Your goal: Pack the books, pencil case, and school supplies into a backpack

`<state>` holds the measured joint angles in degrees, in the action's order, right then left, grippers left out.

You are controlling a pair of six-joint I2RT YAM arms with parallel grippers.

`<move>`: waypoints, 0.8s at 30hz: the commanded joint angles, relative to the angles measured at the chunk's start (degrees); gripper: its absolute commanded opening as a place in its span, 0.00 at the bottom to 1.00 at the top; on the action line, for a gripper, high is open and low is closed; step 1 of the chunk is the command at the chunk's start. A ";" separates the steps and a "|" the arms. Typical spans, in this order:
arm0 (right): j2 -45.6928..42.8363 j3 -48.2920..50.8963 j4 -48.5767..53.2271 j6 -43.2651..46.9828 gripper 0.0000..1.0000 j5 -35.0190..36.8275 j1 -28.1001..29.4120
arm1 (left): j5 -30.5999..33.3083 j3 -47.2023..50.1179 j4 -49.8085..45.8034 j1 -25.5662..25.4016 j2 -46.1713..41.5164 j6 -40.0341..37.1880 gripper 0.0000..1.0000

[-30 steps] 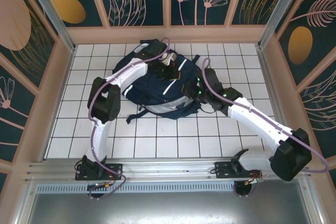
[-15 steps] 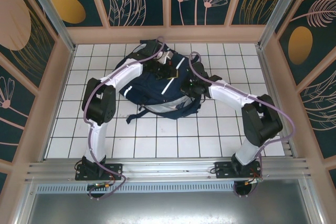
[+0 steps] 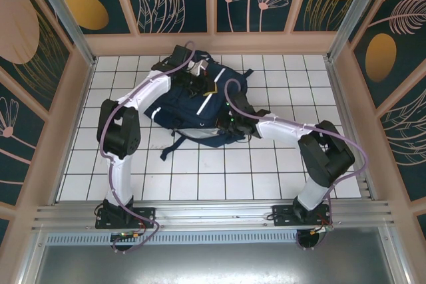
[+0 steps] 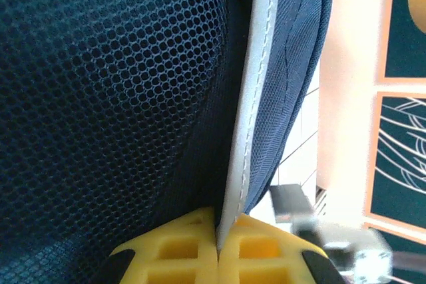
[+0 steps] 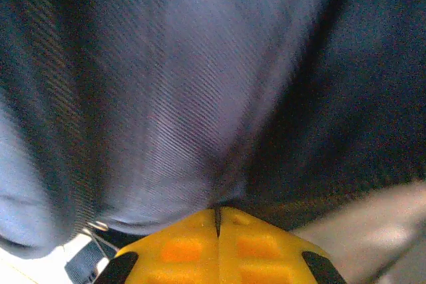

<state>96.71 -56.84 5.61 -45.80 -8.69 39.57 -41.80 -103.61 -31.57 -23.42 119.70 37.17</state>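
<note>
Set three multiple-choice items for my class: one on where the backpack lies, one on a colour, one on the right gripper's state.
1. Where does the backpack lie? A on the near rail; B on the tiled table, toward its far side; C against the right wall.
2. What colour is the strip pinched by the left gripper? A pale grey; B red; C green.
3. How is the right gripper? A wide open; B holding a book; C shut on backpack fabric.
Answers: B, top view shows it on far tiles; A, left wrist view shows it pale; C, its jaws meet on navy cloth.
</note>
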 commanded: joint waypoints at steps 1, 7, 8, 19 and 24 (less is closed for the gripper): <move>0.54 4.42 3.22 2.81 0.00 1.56 1.06 | -1.72 -8.35 5.21 2.49 -5.27 2.12 0.00; 3.52 2.63 3.89 4.29 0.00 4.17 -1.63 | -2.94 -10.83 5.04 3.02 -6.71 4.07 0.00; 3.79 2.12 3.37 4.57 0.00 3.71 -2.22 | -3.27 -10.33 5.40 3.03 -7.30 4.32 0.00; -4.78 4.27 -5.23 5.30 0.00 -1.85 -7.89 | -4.30 -0.73 6.38 3.11 -12.38 2.47 0.03; -13.69 4.50 -1.91 7.02 0.15 -0.77 -9.83 | -3.02 3.81 6.72 3.12 -12.84 0.80 0.02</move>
<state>88.84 -51.99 3.25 -40.75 -9.61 31.20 -43.07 -101.01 -28.67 -20.16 110.74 39.83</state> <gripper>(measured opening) 0.119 0.064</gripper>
